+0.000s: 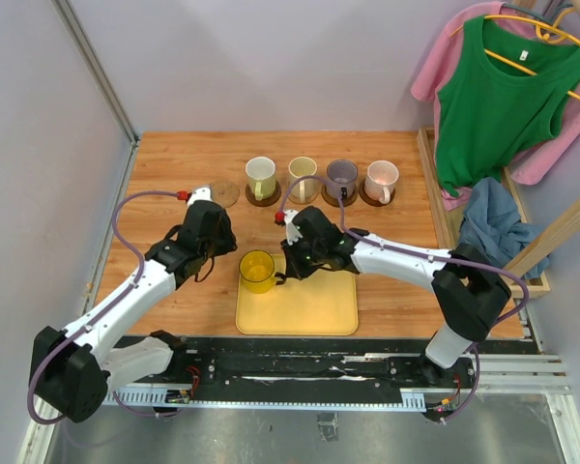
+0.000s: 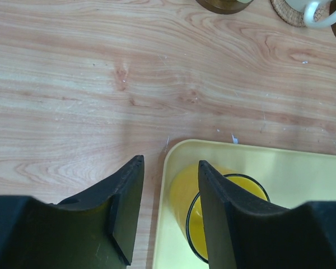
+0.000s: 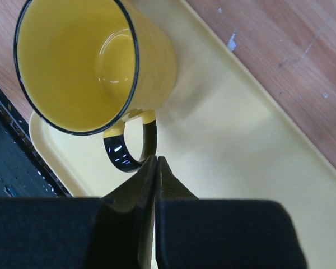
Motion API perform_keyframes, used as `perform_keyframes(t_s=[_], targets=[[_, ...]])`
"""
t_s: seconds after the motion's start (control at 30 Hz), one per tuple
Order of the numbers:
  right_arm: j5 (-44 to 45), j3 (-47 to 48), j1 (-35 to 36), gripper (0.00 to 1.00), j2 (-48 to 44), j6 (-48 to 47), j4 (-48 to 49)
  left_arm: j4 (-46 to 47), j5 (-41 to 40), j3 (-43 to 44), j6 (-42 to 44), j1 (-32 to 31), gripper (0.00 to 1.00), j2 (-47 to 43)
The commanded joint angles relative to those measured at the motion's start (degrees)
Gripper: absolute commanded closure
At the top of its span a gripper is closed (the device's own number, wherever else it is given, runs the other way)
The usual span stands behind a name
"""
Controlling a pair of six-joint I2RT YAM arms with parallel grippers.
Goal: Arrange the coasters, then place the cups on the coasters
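Wooden table (image 1: 174, 164), tray (image 1: 314, 311) under yellow mug (image 1: 257, 271), clothes (image 1: 503, 97) alongside

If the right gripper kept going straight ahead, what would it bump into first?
Most likely the yellow mug, at its handle: the shut right gripper points straight at it, nearly touching. Height is hard to judge.

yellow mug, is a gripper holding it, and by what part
No, neither is. The right gripper is shut, tips at the handle of the mug, with nothing seen between them. The left gripper is open beside the mug, empty.
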Motion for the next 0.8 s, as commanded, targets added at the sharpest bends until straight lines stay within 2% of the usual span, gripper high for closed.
perform_keyframes(t_s=[0.0, 0.27, 0.5, 0.67, 0.77], targets=[[3.9, 2.2, 2.0, 0.99, -0.7, -1.9, -1.4, -0.4, -0.4, -1.1, -0.6, -0.8, 0.52, -1.6], [2.2, 1.9, 2.8, 0.99, -1.4, -1.0, -1.2, -1.0, -0.3, -1.9, -0.8, -1.4, 0.49, -2.9], [-1.1, 1.8, 5.6, 0.99, -1.5, 0.2, -0.8, -2.7, 0.1, -1.6, -0.8, -2.7, 0.36, -6.5], [-3.1, 2.5, 8.1, 0.99, -1.2, 1.1, 0.1, -6.3, 1.5, 1.2, -0.3, -5.0, 0.23, -8.9], [-5.6, 2.9, 9.2, 0.99, -0.7, 2.2, 1.5, -8.7, 0.3, 3.0, -0.6, -6.6, 0.2, -10.4]])
